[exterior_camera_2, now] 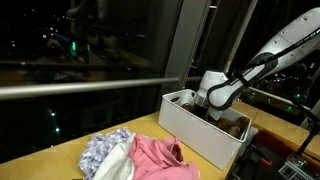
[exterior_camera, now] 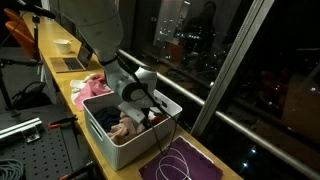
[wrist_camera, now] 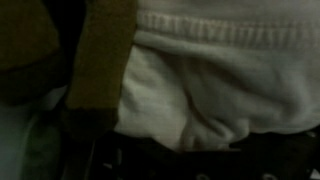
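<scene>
My gripper (exterior_camera: 141, 108) is lowered into a white rectangular bin (exterior_camera: 108, 148) that holds a heap of clothes (exterior_camera: 122, 128). It shows in both exterior views, and in the other one the gripper (exterior_camera_2: 214, 108) is down in the bin (exterior_camera_2: 190, 128) over dark brown cloth (exterior_camera_2: 236, 127). The wrist view is filled by a white garment with a ribbed hem (wrist_camera: 220, 90), very close to the camera. A brown cloth (wrist_camera: 100, 50) lies to its left. The fingers are hidden among the clothes, so I cannot tell their state.
A pink cloth (exterior_camera_2: 155, 158) and a white and lavender cloth (exterior_camera_2: 105, 155) lie on the yellow tabletop beside the bin. A purple mat with a white cable (exterior_camera: 185, 162) lies at the bin's other end. A laptop (exterior_camera: 68, 63) sits farther along. Dark windows run behind.
</scene>
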`<act>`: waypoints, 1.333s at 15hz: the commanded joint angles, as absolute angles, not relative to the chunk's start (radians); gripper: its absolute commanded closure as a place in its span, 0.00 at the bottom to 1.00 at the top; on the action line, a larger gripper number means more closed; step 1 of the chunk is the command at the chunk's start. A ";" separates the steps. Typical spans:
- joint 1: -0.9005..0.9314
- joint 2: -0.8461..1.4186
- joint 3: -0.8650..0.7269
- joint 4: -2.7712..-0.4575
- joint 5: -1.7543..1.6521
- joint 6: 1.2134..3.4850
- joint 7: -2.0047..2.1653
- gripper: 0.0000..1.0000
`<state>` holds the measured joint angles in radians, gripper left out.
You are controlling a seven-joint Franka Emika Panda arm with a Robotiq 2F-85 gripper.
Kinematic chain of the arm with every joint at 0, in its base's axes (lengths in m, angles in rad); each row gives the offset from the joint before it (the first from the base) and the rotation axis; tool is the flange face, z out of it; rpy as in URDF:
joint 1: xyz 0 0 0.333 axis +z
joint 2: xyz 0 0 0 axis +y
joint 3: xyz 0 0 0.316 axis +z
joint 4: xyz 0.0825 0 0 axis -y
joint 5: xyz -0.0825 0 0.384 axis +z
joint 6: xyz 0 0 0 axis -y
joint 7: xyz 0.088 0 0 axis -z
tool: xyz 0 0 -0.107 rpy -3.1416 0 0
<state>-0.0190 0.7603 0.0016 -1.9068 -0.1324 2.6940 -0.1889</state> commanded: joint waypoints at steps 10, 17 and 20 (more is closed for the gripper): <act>-0.140 0.419 0.046 -2.228 -0.015 2.699 -0.226 1.00; -0.112 0.100 0.076 -2.325 0.033 2.629 -0.265 1.00; -0.071 -0.032 0.055 -2.301 -0.007 2.566 -0.259 1.00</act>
